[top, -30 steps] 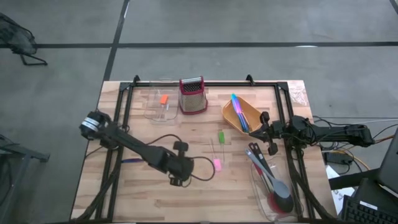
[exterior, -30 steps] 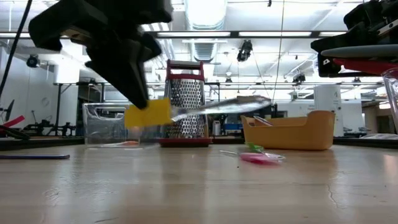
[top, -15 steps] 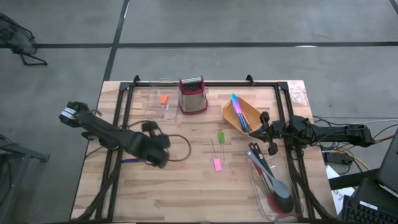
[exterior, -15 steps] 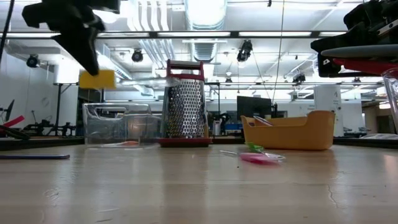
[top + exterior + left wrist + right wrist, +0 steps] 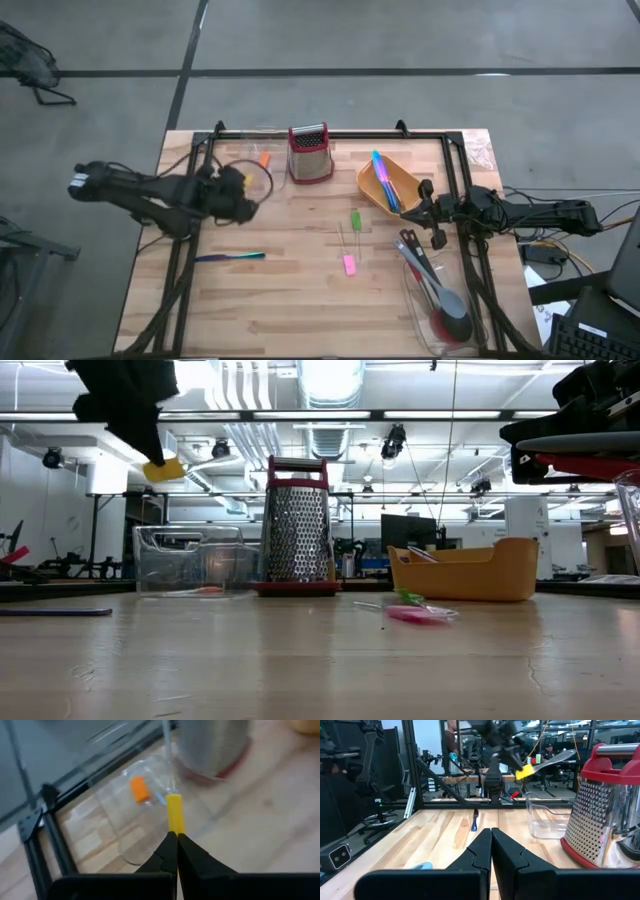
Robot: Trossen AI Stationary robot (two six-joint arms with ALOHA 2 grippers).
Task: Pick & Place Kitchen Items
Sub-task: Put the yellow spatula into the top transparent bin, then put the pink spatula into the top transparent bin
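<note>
My left gripper (image 5: 240, 188) is shut on a yellow-handled utensil (image 5: 174, 812) with a thin pale blade. It hangs above the clear bin (image 5: 252, 170) at the far left, which holds an orange piece (image 5: 263, 158). In the low view the gripper (image 5: 150, 445) is high up and the yellow handle (image 5: 165, 468) juts out below it. A blue-purple utensil (image 5: 230, 257), a green piece (image 5: 355, 220) and a pink piece (image 5: 349, 264) lie flat on the table. My right gripper (image 5: 418, 210) waits shut at the right edge, touching nothing. My left gripper pinches the near end of the yellow handle (image 5: 173, 831) between its two fingertips. The fingers slant down toward the far edge, and the utensil sticks out at an angle to them. It is lifted clear, with its pale blade (image 5: 166, 750) farthest from the fingers.
A red-topped steel grater (image 5: 310, 152) stands next to the clear bin. An orange tray (image 5: 372, 192) at the far right holds blue, purple and green utensils. A second clear bin (image 5: 420, 310) at the near right holds black and grey spoons. A black frame (image 5: 200, 150) runs round the table.
My left gripper has carried the yellow-handled utensil from the near middle of the table toward the left and far edges. It has risen and rolled its wrist on the way. It stays shut on the handle and now hangs over the clear bin.
</note>
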